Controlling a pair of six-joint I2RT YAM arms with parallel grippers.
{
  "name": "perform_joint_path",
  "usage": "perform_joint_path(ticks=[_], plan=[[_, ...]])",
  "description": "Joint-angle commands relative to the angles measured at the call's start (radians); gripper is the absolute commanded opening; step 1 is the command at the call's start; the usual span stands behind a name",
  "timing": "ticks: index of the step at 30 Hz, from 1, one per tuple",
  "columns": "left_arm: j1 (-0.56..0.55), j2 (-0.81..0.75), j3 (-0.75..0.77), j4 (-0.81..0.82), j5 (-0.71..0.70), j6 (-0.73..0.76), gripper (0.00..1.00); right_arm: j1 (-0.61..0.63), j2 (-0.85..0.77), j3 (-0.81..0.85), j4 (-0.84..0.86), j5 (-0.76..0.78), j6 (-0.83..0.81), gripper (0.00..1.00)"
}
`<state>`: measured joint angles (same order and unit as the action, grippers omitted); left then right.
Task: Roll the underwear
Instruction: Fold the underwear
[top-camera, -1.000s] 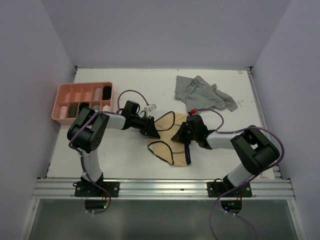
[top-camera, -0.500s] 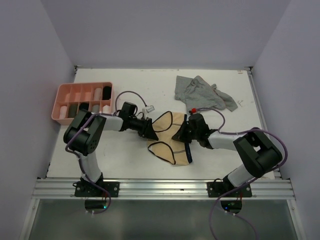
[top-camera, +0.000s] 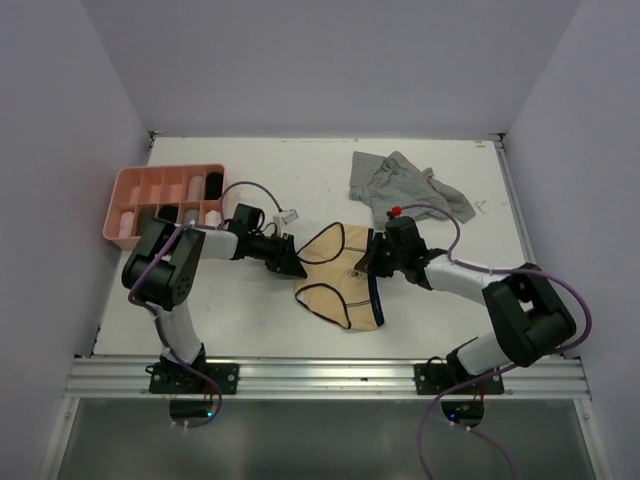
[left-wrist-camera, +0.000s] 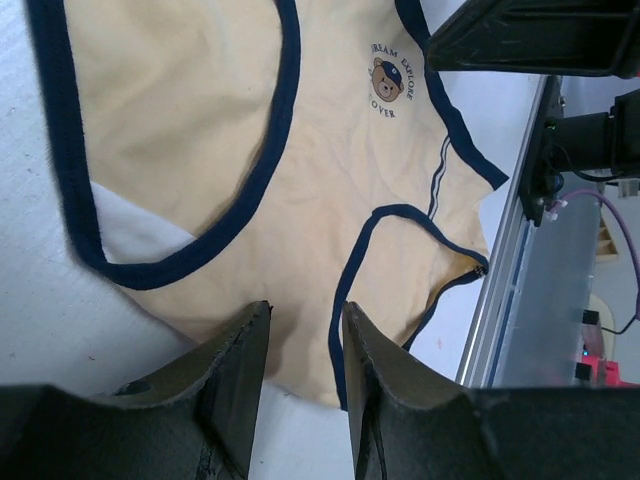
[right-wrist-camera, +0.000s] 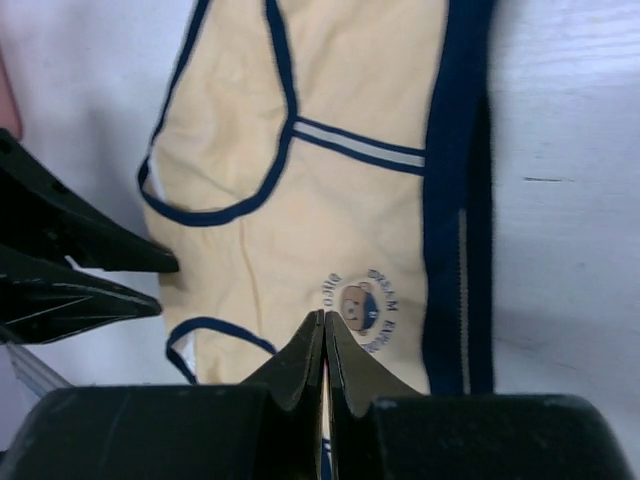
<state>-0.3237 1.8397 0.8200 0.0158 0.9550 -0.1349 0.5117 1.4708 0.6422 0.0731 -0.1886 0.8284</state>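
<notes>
The beige underwear (top-camera: 335, 278) with dark trim lies spread flat on the table between my two grippers. It fills the left wrist view (left-wrist-camera: 300, 160) and the right wrist view (right-wrist-camera: 340, 180), where a small bear print (right-wrist-camera: 358, 302) shows. My left gripper (top-camera: 290, 262) is low at its left edge, jaws a little apart and empty (left-wrist-camera: 305, 335). My right gripper (top-camera: 368, 262) is at its right side, fingertips pressed together (right-wrist-camera: 323, 320) just over the fabric beside the print. The grey striped underwear (top-camera: 405, 188) lies crumpled at the back right.
A pink compartment tray (top-camera: 128, 181) stands at the back left with several rolled white and dark items in it. The metal rail (top-camera: 320, 372) runs along the table's near edge. Purple cables loop over both arms.
My left gripper has drawn back to the left, off the beige underwear's edge. My right gripper has shifted slightly up and right. The underwear lies a little flatter.
</notes>
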Motion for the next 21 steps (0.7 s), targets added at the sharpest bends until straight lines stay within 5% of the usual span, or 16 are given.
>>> perform_joint_path(ticks=[1, 8, 12, 17, 21], plan=[[0.023, 0.047, 0.005, -0.060, -0.070, 0.046, 0.40, -0.024, 0.037, -0.015, -0.053, 0.051, -0.052, 0.05], [0.014, 0.020, 0.089, -0.118, 0.017, 0.087, 0.45, -0.035, 0.108, 0.043, -0.024, -0.050, -0.084, 0.05], [-0.008, -0.031, 0.209, -0.270, 0.054, 0.252, 0.48, -0.044, 0.017, 0.144, -0.099, -0.055, -0.194, 0.13], [-0.014, -0.014, 0.443, -0.317, -0.123, 0.349, 0.54, -0.122, -0.007, 0.341, -0.257, -0.031, -0.319, 0.32], [-0.046, 0.171, 0.692, -0.395, -0.195, 0.408, 0.60, -0.176, 0.036, 0.428, -0.343, -0.066, -0.324, 0.33]])
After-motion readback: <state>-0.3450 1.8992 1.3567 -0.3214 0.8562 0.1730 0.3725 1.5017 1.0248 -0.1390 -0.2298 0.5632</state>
